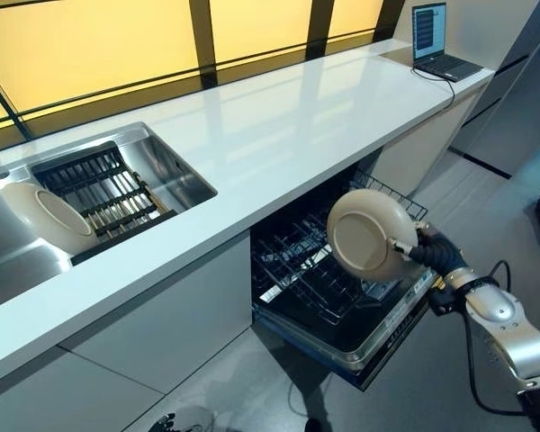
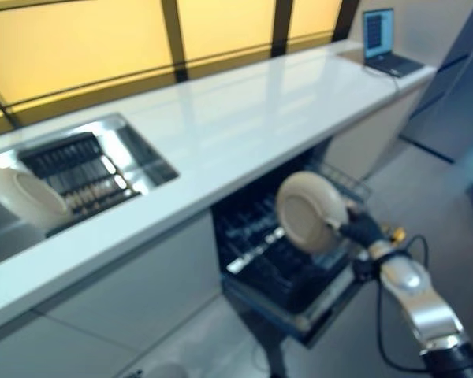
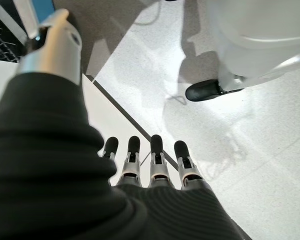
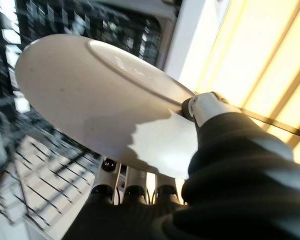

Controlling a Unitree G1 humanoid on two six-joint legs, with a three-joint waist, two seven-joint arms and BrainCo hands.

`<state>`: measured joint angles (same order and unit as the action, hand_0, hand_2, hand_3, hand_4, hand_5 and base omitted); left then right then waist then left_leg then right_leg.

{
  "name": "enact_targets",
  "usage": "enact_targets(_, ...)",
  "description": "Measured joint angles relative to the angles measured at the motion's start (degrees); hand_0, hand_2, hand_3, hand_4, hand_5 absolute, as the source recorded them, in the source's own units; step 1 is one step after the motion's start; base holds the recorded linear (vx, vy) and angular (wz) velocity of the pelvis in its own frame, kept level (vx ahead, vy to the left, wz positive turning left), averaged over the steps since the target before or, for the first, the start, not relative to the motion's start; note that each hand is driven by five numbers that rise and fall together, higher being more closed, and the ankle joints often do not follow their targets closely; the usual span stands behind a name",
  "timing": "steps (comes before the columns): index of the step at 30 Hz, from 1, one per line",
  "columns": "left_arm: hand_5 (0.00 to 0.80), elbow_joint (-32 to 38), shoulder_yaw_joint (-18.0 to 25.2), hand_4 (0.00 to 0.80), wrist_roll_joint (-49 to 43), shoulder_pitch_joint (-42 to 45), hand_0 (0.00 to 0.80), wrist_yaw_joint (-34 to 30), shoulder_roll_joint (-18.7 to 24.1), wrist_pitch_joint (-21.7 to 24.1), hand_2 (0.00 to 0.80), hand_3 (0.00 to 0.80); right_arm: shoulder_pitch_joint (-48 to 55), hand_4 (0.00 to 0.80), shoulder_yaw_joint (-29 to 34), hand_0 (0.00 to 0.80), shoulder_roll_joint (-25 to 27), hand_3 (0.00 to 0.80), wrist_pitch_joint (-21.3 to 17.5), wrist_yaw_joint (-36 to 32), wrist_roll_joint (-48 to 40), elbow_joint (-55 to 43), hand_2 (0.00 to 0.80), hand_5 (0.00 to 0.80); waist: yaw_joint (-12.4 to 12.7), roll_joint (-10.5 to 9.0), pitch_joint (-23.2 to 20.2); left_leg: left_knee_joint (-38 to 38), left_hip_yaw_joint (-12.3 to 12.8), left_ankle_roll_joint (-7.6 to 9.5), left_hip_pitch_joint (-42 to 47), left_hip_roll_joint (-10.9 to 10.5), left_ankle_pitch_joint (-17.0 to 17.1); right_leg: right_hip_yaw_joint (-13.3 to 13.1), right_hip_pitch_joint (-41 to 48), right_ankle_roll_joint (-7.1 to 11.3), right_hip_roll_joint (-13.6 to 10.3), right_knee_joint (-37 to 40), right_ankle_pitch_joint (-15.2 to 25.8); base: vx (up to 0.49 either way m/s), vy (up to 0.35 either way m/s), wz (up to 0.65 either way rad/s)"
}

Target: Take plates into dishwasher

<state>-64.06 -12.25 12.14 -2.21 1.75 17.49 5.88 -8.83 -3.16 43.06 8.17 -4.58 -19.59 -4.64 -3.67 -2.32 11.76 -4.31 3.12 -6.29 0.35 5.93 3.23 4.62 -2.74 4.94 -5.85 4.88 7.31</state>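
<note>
1. Countertop, white and long, runs from the near left corner to the far right end, with amber-lit panels behind its back edge.
2. Sink, steel, is set into the left part of the countertop; a dark slatted rack lies inside it.
3. Dishwasher sits under the countertop's front edge, right of the middle, door dropped open and the black wire lower rack pulled out over it.
4. Laptop, lid up and screen lit, stands at the far right end of the countertop.
5. Plates: 2 in view.
   - 1 cream plate is held on edge above the pulled-out rack, toward its right side, underside facing the camera. It is clear of the wires.
   - A second plate leans tilted in the sink, against the left end of the slatted rack.
6. Right hand comes in from the lower right and grips the first plate at its right rim; in the right wrist view the thumb presses on 1 face and the fingers curl under the other.
7. Left hand shows in its own wrist view and at the bottom edge of the left eye view, hanging over pale floor, fingers straight and relaxed, holding nothing.
</note>
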Motion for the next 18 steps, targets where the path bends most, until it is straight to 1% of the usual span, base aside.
enact_targets(7,0.0,0.0,0.0,0.0,0.0,-0.1,0.0,0.0,0.0,-0.1,0.0,0.0,0.7,0.8,-2.2,0.8,-1.1,0.8,0.0,-1.2,3.4,4.7,0.8,0.8,0.3,-0.01,0.0,-0.1,-0.2,-0.01,0.1,0.1,0.0,0.4,0.3,-0.03,0.1,0.0,-0.1,0.001,-0.001,0.01)
enact_targets(9,0.0,0.0,0.0,0.0,-0.1,-0.1,0.0,0.0,0.0,-0.1,0.0,0.0,0.7,0.8,-2.6,0.8,-2.7,0.8,0.0,-1.2,3.9,6.6,0.8,0.8,0.5,0.0,0.0,-0.1,-0.3,-0.01,0.2,0.2,0.0,0.6,0.5,0.01,0.1,0.0,-0.3,0.028,-0.006,0.04)
enact_targets(12,0.0,0.1,0.0,0.0,-0.1,-0.2,0.0,0.0,-0.1,-0.4,0.0,0.0,0.7,0.8,-5.2,0.8,-4.7,0.8,-0.1,-1.0,5.1,10.8,0.8,0.8,1.5,0.03,0.0,-0.1,-0.4,-0.02,0.4,0.3,0.0,0.8,0.8,0.06,0.2,0.0,-0.4,0.042,-0.003,0.04)
enact_targets(16,0.0,0.5,0.0,0.0,-0.1,-0.1,0.0,0.0,-0.1,-1.4,0.0,0.0,0.4,0.8,-6.1,0.8,-7.2,0.8,-0.2,0.3,6.8,14.3,0.8,0.8,1.7,0.13,0.1,-0.3,-1.8,-0.17,0.9,0.3,0.1,2.1,1.9,0.03,0.2,0.2,-0.9,0.035,-0.005,0.15)
enact_targets(18,0.0,0.6,0.0,0.0,-0.1,0.0,0.0,0.0,-0.1,-1.6,0.0,0.0,0.2,0.8,-6.4,0.8,-7.6,0.8,-0.3,0.7,7.8,15.0,0.8,0.8,2.1,0.22,0.2,-0.4,-1.8,-0.17,1.0,0.4,0.1,2.3,2.2,0.0,0.2,0.2,-1.0,0.016,-0.001,0.07)
